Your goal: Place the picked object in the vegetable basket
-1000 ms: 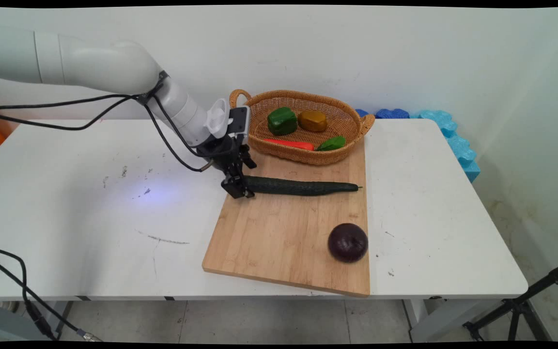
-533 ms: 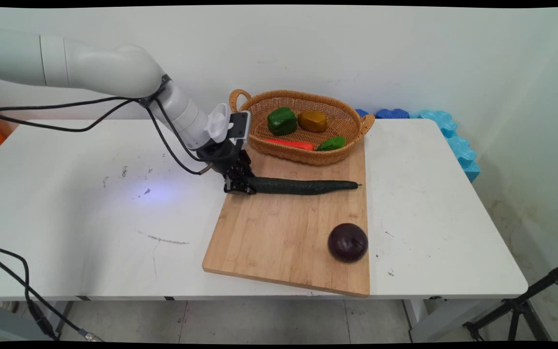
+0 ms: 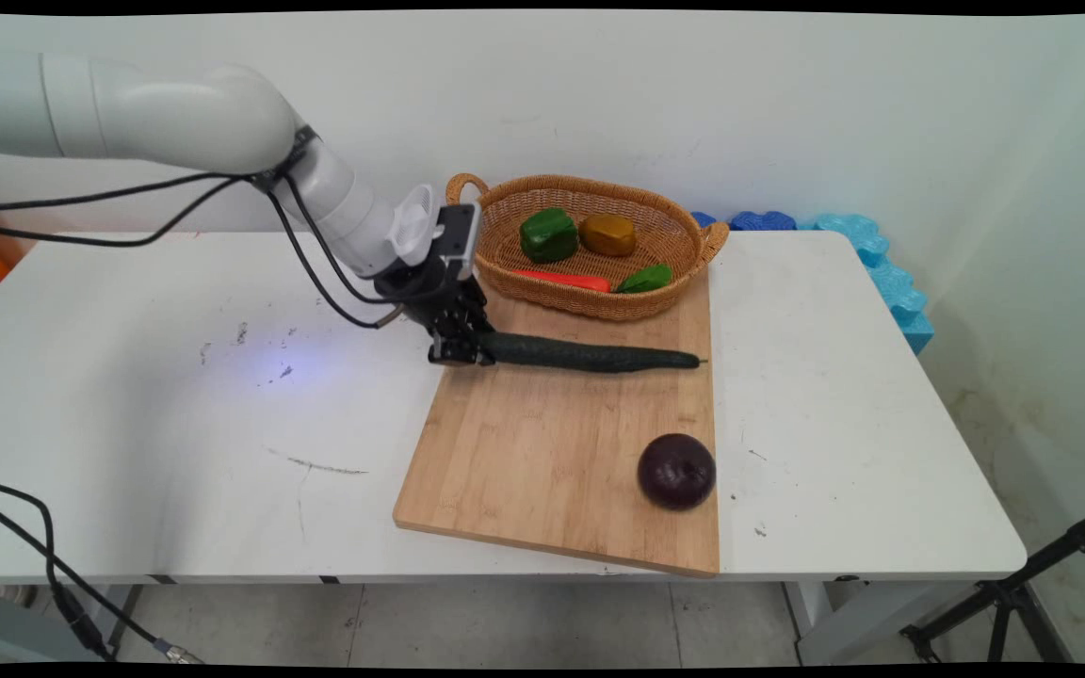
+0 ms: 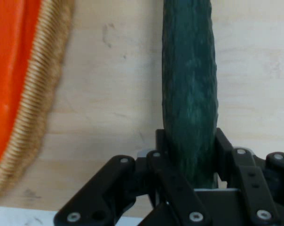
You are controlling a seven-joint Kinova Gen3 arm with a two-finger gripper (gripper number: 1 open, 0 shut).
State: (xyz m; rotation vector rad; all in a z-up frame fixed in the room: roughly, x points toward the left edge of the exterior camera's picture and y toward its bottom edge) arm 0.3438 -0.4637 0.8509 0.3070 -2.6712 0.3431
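Arm slants down, gripper (image 3: pixel 460 352) fingers (image 4: pixel 223 147) clamping the cucumber's (image 3: pixel 590 356) left end.

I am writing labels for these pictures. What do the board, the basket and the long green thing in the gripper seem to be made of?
Board: pale wood, probably bamboo, matt, with fine strip grain. Basket: woven wicker or rattan, tan, with coiled strands on its rim. Cucumber, clamped at one end by the gripper: dark green, bumpy skin; whether real or plastic cannot be told.

Stood hemmed close behind by wicker basket (image 3: pixel 590 247) — cucumber (image 3: pixel 590 355) barring cutting board (image 3: pixel 542 452) crosswise, onion (image 3: pixel 676 471) at near right corner; lay open leftward across worktop (image 3: pixel 175 414).
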